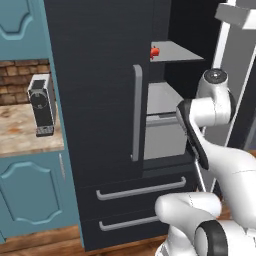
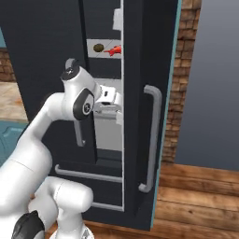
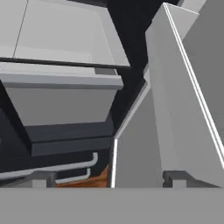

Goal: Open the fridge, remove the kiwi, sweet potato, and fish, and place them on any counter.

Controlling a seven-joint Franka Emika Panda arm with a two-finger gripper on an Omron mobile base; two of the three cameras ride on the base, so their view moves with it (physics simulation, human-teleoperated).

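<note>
The black fridge [image 1: 97, 75] has its left door shut and its right door [image 2: 140, 65] swung wide open. On an upper grey shelf lies the red fish [image 2: 113, 50], with the olive-brown kiwi [image 2: 98, 47] just to its left; the fish [image 1: 155, 51] also peeks past the shut door's edge. The sweet potato is hidden. My gripper [image 2: 116, 109] hangs inside the opening, below that shelf and in front of a grey bin [image 3: 57, 100]. Its fingertips [image 3: 40, 177] stand far apart, open and holding nothing. The beige counter [image 1: 20, 132] lies left of the fridge.
A black and silver coffee machine [image 1: 41, 105] stands on the counter by the fridge's side. The open door's grey inner face [image 3: 175, 109] is close on the hand's right. Two lower drawers [image 1: 142, 190] with bar handles sit below. Wood floor [image 2: 196, 196] lies beyond the door.
</note>
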